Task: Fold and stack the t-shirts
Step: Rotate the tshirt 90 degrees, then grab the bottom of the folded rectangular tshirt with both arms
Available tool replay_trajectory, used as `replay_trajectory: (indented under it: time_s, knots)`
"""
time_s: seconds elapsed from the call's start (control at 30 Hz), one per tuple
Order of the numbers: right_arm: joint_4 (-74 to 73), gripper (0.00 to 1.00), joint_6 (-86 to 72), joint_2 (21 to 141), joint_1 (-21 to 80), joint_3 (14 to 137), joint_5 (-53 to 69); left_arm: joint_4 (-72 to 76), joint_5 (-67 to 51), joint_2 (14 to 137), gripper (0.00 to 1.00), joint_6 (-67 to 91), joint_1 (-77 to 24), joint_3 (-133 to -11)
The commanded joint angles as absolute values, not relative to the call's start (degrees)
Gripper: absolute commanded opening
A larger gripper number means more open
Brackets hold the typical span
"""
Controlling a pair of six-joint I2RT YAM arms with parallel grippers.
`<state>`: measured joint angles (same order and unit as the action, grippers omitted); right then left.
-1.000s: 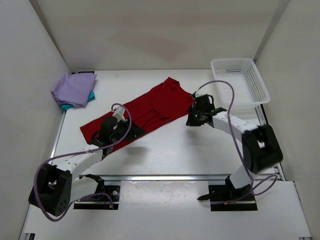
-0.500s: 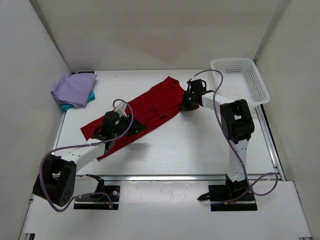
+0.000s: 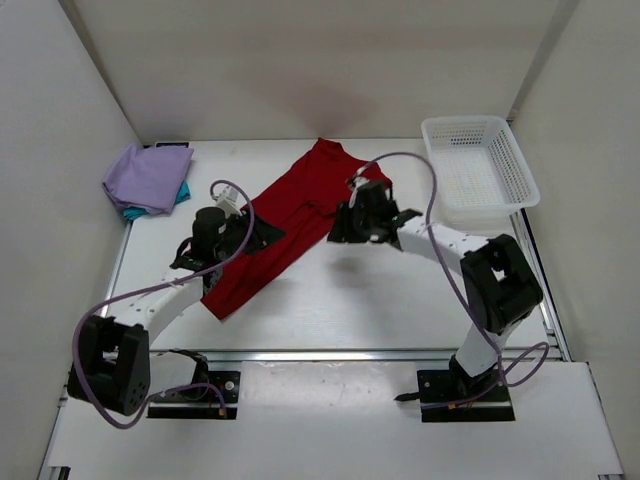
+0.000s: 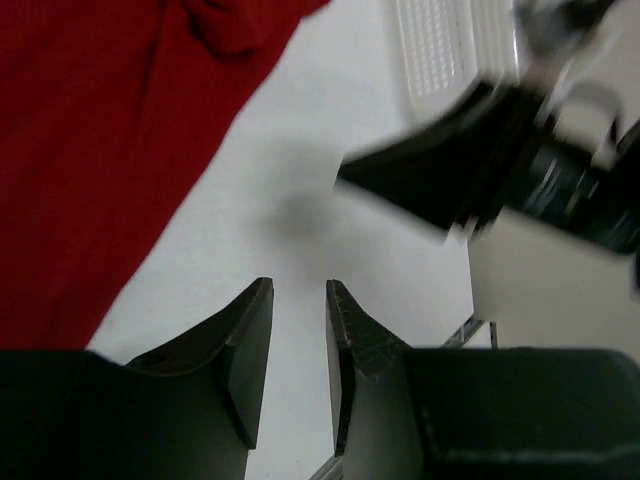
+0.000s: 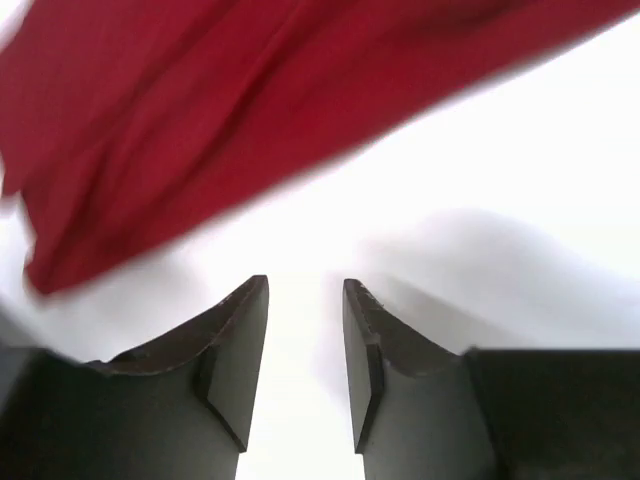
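The deep red t-shirt [image 3: 292, 198] lies in a long diagonal strip from the back middle of the table toward the front left. My left gripper [image 3: 272, 232] hovers at the strip's right edge, open, with only white table between its fingers [image 4: 298, 285]; the red t-shirt [image 4: 100, 150] fills that view's upper left. My right gripper [image 3: 336, 228] stands open just right of the strip, over bare table [image 5: 305, 282], and the red t-shirt [image 5: 250, 90] crosses the top of its view. The lavender t-shirt [image 3: 148, 175] lies folded on the teal t-shirt [image 3: 131, 212] at the back left.
A white mesh basket [image 3: 505, 170] stands at the back right corner, and its edge shows in the left wrist view [image 4: 440, 40]. The right arm's black gripper body [image 4: 470, 170] is close in front of my left gripper. White walls enclose the table.
The right gripper has opened and let go of the red t-shirt, then moved left and nearer. The shirt has swung to a steeper diagonal, and the left gripper has shifted back.
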<state>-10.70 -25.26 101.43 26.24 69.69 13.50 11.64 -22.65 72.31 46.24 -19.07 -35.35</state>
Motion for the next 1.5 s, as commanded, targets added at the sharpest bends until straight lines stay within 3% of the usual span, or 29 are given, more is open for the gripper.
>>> replay_trajectory:
  time_s: [0.0, 0.13, 0.43, 0.5, 0.57, 0.6, 0.7, 0.9, 0.97, 1.03, 1.13, 1.23, 1.47]
  knots:
    - [2.7, 0.35, -33.6, 99.4, 35.1, 59.5, 15.7, 10.2, -23.3, 66.0, 0.39, 45.0, -14.7, -34.7]
    - [7.8, 0.38, -38.5, 105.7, 43.9, 61.2, 13.1, 6.9, -24.1, 63.9, 0.39, 43.5, -12.8, -35.3]
    - [7.7, 0.4, -46.0, 120.7, 47.2, 71.2, 9.3, 6.8, -25.6, 60.4, 0.4, 43.8, -9.7, -34.4]
    - [7.9, 0.17, -47.8, 122.3, 47.0, 71.7, 9.1, 7.2, -25.8, 61.0, 0.4, 43.7, -9.6, -34.2]
    - [7.9, 0.12, -48.3, 122.3, 46.5, 71.1, 10.1, 7.6, -25.6, 61.5, 0.4, 43.8, -9.6, -33.3]
    - [7.8, 0.03, -48.3, 121.9, 46.2, 70.3, 10.2, 7.9, -25.6, 61.6, 0.4, 43.9, -9.8, -33.4]
    - [9.7, 0.0, -46.9, 116.5, 44.0, 62.8, 10.5, 7.7, -24.9, 62.5, 0.4, 43.2, -10.3, -33.3]
    - [10.3, 0.0, -41.1, 89.8, 30.7, 38.5, 14.7, 6.9, -21.6, 66.1, 0.39, 40.7, -15.9, -31.6]
    - [6.9, 0.07, -38.8, 85.6, 25.7, 34.0, 19.7, 4.8, -20.1, 67.6, 0.4, 38.9, -19.8, -32.4]
    - [4.0, 0.31, -35.8, 82.0, 20.9, 30.9, 22.6, 1.8, -16.3, 68.4, 0.42, 35.4, -23.1, -32.9]
    - [0.2, 0.48, -35.7, 73.0, 21.3, 26.6, 18.6, -5.9, -11.6, 65.5, 0.47, 31.7, -26.4, -31.7]
    - [-6.1, 0.5, -37.1, 62.2, 23.3, 22.0, 14.7, -10.2, -7.0, 61.6, 0.52, 29.7, -29.2, -28.3]
    - [-22.1, 0.47, -44.4, 49.1, 31.6, 18.1, 7.9, -15.3, -9.5, 64.5, 0.61, 29.4, -40.4, -25.7]
